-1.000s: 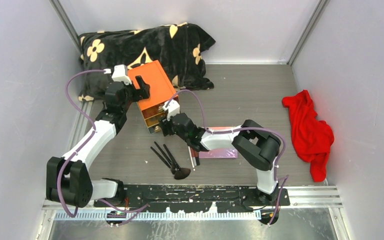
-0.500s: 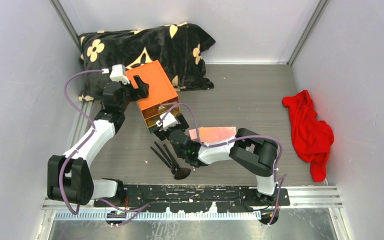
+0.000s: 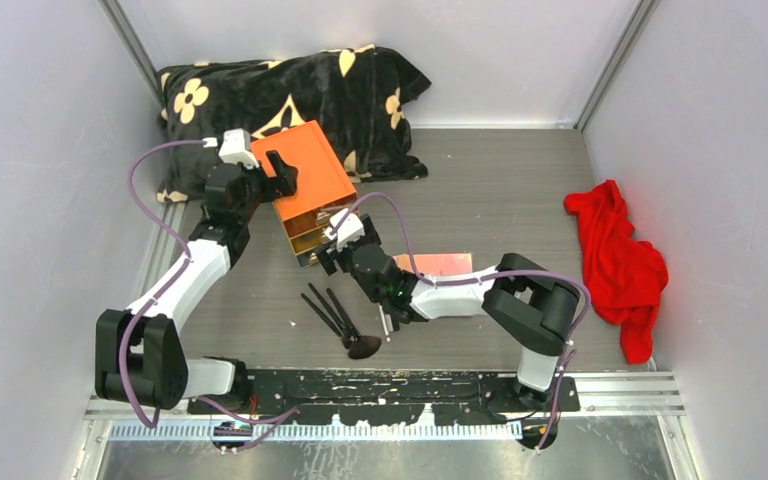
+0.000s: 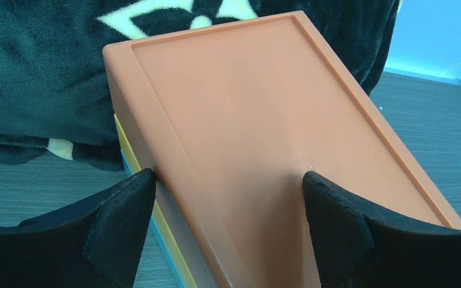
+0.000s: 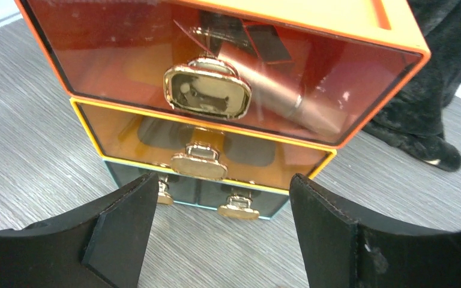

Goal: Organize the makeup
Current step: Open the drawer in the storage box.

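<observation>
Several brushes, diagonal, fluffy head nearward

the top external camera looks down from above and behind the arm bases, wide over the table. the left wrist camera sits close above the lid of the orange box; the right wrist camera faces its clear drawers from low and near. all three share that box; the brushes show only from above.

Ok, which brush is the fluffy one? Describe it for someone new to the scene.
Find the orange drawer box by the flowered blanket at the back left. On the table just in front of it lie thin black-handled brushes. The fluffy brush is the only one with a wide brown head, at the cluster's near end.
</observation>
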Motion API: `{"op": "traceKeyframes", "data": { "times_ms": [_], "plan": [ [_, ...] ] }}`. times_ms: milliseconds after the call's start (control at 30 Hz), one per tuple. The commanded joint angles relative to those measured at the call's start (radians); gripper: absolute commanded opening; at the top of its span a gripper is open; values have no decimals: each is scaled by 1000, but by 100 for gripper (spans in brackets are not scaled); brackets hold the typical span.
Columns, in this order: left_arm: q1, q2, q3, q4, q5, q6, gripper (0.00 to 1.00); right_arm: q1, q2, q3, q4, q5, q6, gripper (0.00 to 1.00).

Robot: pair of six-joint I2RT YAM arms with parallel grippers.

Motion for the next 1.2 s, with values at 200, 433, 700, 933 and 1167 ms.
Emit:
{"op": "traceKeyframes", "data": {
  "times_ms": [200,433,700,933,1167],
  "plan": [
    [21,67,-58,-168,-34,59,89,-83,63,117,-3,-177,131,82],
    [29,79,-57,-165,-26,54,89,-89,100,159,-24,-184,139,78],
    [30,86,-63,-160,-22,53,89,-92,100,153,-12,-175,143,72],
    [32,95,-57,-160,-20,53,89,-95,102,182,-32,-184,149,58],
    [33,97,-51,-164,-14,53,89,-94,111,209,-31,-207,193,59]
  ]
}}
